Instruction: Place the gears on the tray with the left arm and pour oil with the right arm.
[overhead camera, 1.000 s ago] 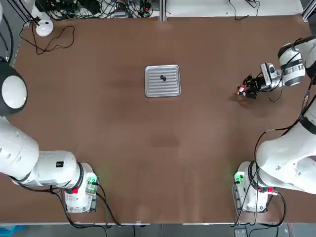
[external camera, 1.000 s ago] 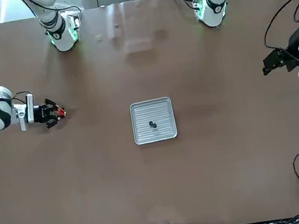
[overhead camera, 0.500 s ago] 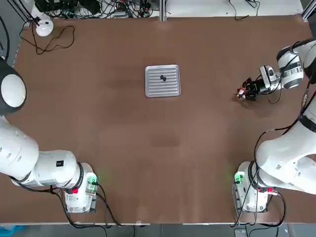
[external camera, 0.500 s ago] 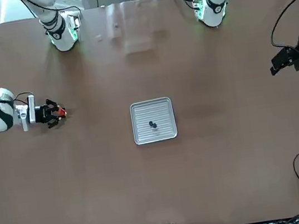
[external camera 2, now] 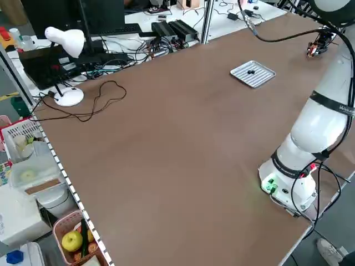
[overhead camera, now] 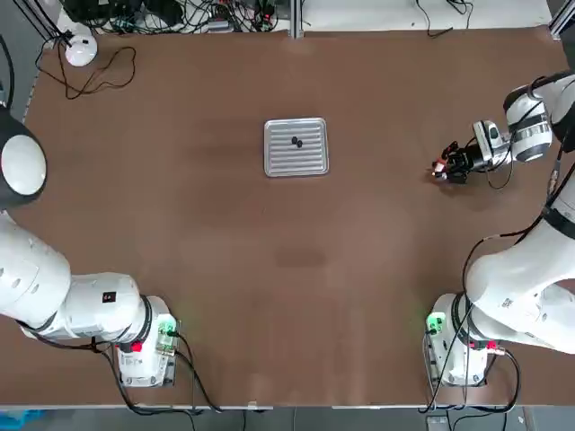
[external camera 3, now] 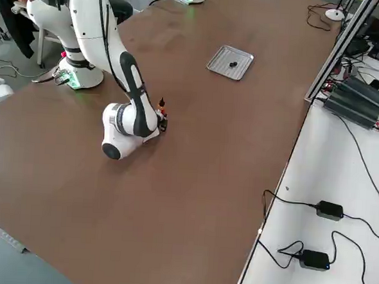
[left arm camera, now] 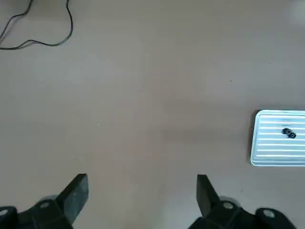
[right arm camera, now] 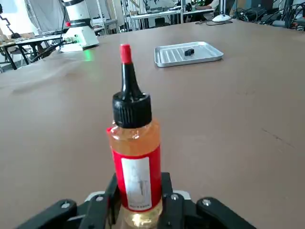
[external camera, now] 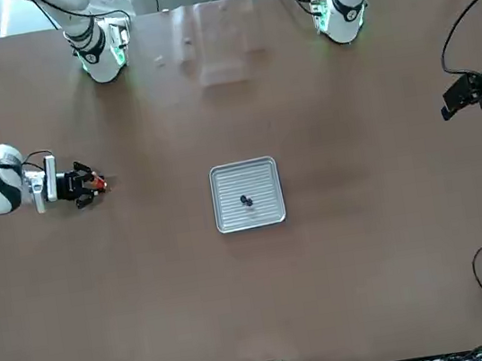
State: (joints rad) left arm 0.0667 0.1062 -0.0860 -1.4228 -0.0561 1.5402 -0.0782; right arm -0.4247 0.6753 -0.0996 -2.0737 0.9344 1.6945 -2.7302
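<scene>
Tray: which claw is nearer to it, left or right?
Right. The right claw, gripping the oil bottle, is off the tray's right side; the left claw is farther away, off its left side, beyond the top view's edge.

Taking the monitor (external camera 2: pixel 103 15) as landmark, a keyboard (external camera 2: pixel 121 30) and a white lamp (external camera 2: pixel 66 37) sit near it, the keyboard on a white desk (external camera 2: pixel 267 11) and the lamp on the brown worktop's corner, with tangled cables in front of it. The brown worktop (external camera 2: pixel 166 149) spreads out in front of that desk, and well apart from the monitor, along the worktop's edge, a pink basket (external camera 2: pixel 71 231) of fruit and vegetables stands beside white containers (external camera 2: pixel 39 172). Farther from the monitor, beyond the worktop, lies grey floor (external camera 3: pixel 15 253).
</scene>
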